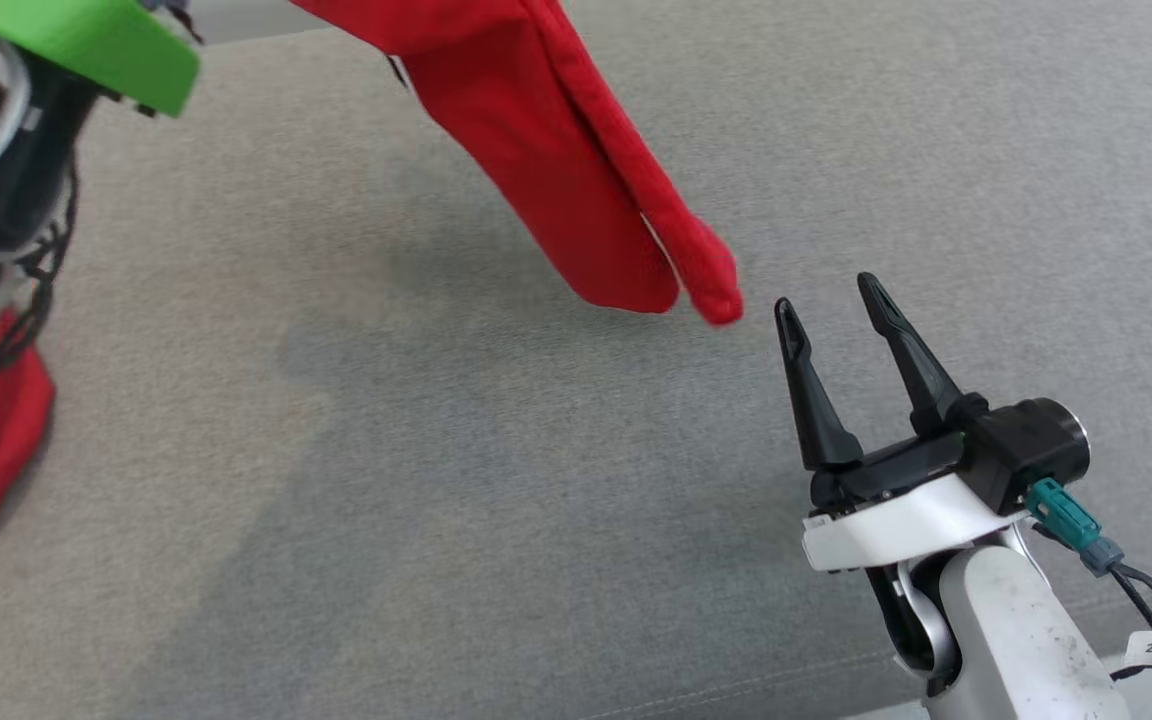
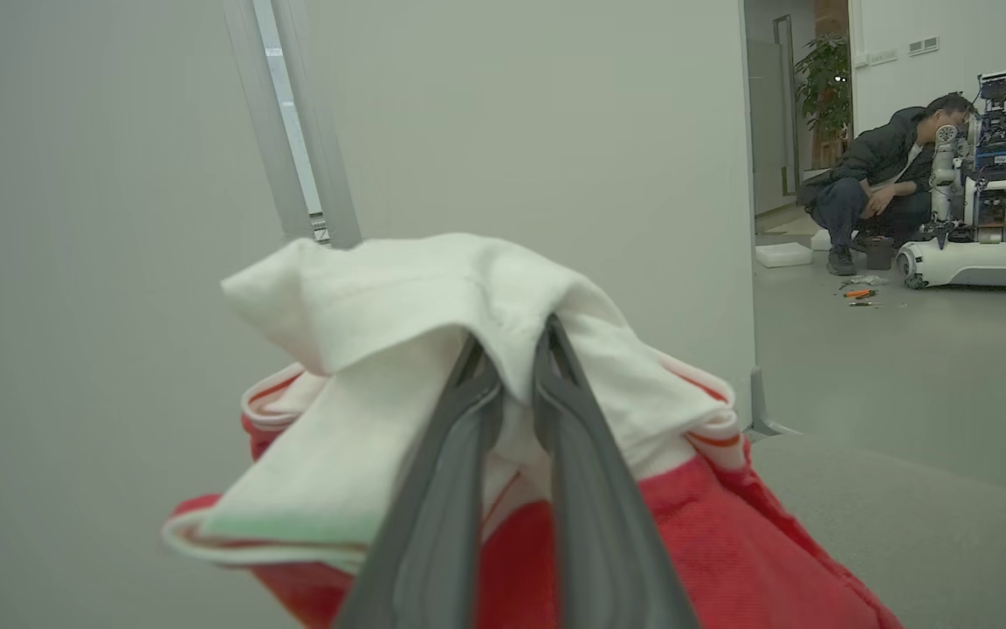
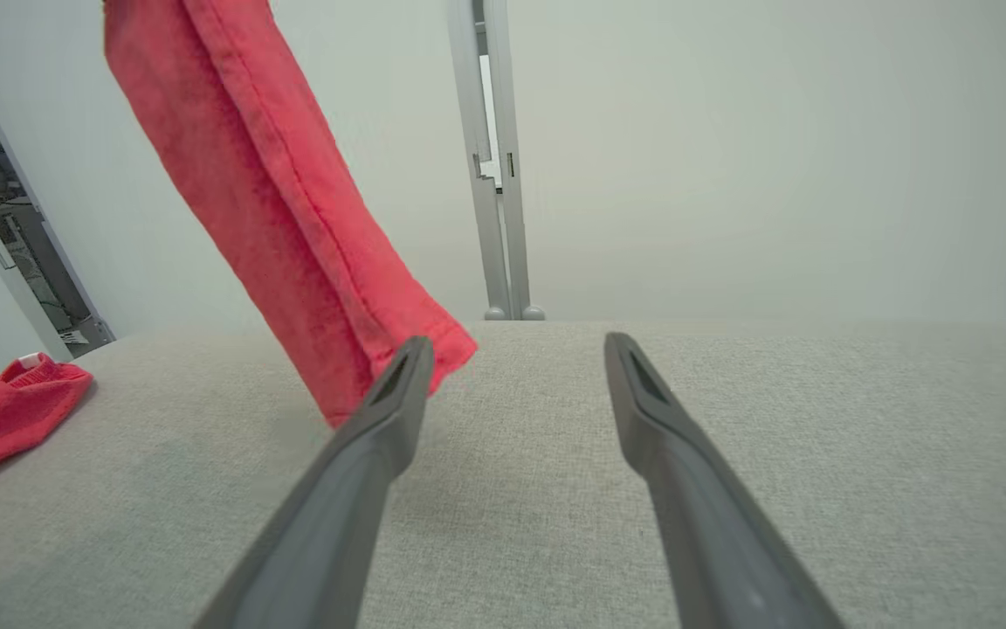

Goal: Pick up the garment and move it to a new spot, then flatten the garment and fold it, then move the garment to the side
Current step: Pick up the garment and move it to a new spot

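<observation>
Red shirt (image 1: 556, 170) is mostly up in the air, hanging slantwise over the grey fabric-covered worktop (image 1: 436, 520), with another red garment bunched on the surface off to the left. It looks light and totally floppy, so I reckon it'll sag and twist wherever it isn't held. Nothing fragile about it though. Left pincer (image 2: 512, 336) is clamped on the white collar (image 2: 363, 306), cloth wadded around its fingers. Right pincer (image 1: 826, 293) sits low with fingers spread wide, holding nothing, just beside the dangling end (image 1: 711, 285). I'd pinch that tip so the shirt can be stretched flat.
</observation>
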Available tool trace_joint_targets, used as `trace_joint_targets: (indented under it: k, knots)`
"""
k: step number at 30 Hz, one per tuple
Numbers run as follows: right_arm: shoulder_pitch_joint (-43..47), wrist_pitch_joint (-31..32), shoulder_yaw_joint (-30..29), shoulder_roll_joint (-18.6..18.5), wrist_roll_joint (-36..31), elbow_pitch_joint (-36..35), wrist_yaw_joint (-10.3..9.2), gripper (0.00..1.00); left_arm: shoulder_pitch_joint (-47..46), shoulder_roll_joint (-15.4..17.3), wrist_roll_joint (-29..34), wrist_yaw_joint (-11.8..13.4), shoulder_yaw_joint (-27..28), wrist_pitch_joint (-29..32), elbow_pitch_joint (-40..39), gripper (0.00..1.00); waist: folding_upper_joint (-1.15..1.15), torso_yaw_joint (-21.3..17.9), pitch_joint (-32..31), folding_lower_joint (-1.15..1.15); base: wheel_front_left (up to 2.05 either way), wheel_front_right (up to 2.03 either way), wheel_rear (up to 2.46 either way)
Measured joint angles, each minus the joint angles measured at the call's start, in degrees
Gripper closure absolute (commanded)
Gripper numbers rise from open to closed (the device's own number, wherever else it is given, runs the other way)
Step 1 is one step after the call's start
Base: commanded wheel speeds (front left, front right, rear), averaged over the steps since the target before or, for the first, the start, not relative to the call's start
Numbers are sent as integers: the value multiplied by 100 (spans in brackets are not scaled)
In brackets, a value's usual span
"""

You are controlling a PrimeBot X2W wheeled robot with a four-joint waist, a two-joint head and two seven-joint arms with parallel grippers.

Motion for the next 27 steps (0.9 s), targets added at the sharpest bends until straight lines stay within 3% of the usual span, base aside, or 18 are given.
trace_joint_targets:
  k: [8, 18, 19, 20, 21, 24, 27]
  knots:
    - [-177, 0, -132, -2, 218, -91, 0, 0, 388, -642, 375, 78, -717, -208, 408, 100, 0, -654, 278, 0, 0, 0, 0]
    - [-350, 0, -280, 1, 260, -156, 0, 0, 1574, -1399, 1080, 54, -1659, -1426, 1908, 100, 0, -951, 967, 0, 0, 0, 0]
    - [-350, 0, -292, 2, 257, -155, 0, 0, 1666, -1503, 1089, 26, -1685, -1494, 2050, 76, 0, -964, 1017, 0, 0, 0, 0]
    - [-350, 0, -315, 3, 237, -155, 0, 0, 1751, -1616, 1098, 19, -1695, -1551, 2174, 5, 0, -972, 1057, 0, 0, 0, 0]
    - [-350, 0, -337, 1, 202, -154, 0, 0, 1812, -1718, 1116, 10, -1691, -1590, 2252, 0, 0, -967, 1081, 0, 0, 0, 0]
    - [-349, 0, -335, 4, 132, -131, 0, 0, 1943, -1976, 1195, -4, -1573, -1642, 2297, 0, 0, -915, 1082, 0, 0, 0, 0]
    - [-336, 0, -316, 9, 66, -80, 1, 0, 2230, -2111, 1391, 67, -1024, -1659, 1760, 0, 0, -862, 993, 0, 0, 0, 0]
